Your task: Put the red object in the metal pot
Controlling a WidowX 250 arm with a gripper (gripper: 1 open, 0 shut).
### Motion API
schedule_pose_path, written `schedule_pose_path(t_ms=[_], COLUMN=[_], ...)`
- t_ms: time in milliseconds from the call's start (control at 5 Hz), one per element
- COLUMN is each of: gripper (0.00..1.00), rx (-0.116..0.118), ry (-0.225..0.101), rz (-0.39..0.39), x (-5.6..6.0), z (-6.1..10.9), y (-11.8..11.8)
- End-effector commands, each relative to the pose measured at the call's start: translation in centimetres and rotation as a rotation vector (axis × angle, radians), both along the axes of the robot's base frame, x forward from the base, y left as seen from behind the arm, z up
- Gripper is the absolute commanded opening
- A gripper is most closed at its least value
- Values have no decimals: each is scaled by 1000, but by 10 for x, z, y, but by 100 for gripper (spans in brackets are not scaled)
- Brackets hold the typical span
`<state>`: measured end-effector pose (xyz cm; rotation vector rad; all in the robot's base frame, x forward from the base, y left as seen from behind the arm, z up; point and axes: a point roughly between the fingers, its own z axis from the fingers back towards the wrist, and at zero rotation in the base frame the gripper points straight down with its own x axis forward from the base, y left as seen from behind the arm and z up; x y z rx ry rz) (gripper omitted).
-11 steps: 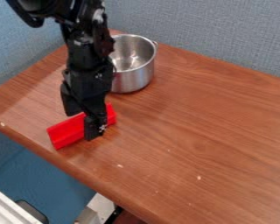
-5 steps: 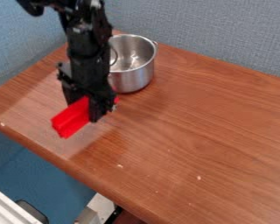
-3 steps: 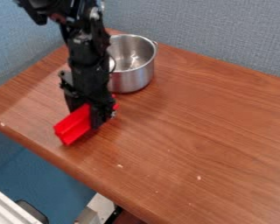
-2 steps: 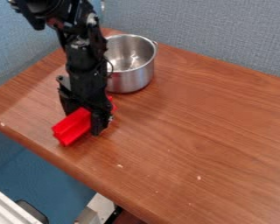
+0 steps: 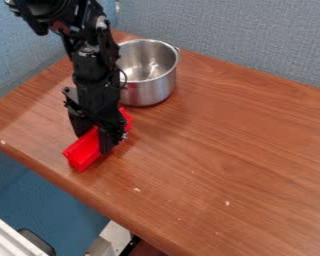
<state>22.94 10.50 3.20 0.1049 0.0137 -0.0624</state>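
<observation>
The red object [image 5: 83, 153] is a flat red block near the table's left front, angled, with its middle between my fingers. My gripper [image 5: 99, 130] points straight down over that part, its dark jaws closed against the block's sides. The block's lower end is at or just above the wood; I cannot tell whether it touches. The metal pot [image 5: 155, 72] stands upright behind and to the right of the gripper, about a hand's width away, its shiny inside showing. The arm hides part of the pot's left wall.
The wooden table [image 5: 216, 150] stretches to the right and front. Its left and front edges run close to the block, with blue floor below. A blue-grey wall stands behind the pot.
The gripper and the red block have shifted slightly toward the front edge. The pot has not moved.
</observation>
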Motion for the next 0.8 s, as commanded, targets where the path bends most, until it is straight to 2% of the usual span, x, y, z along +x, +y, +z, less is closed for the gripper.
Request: schedule_pose_path(t_ms=[0,600], gripper=[0,0], rx=[7,0], ry=[-24,-25], rz=[1,-14], x=[0,-3], z=[7,10], y=[1,-3])
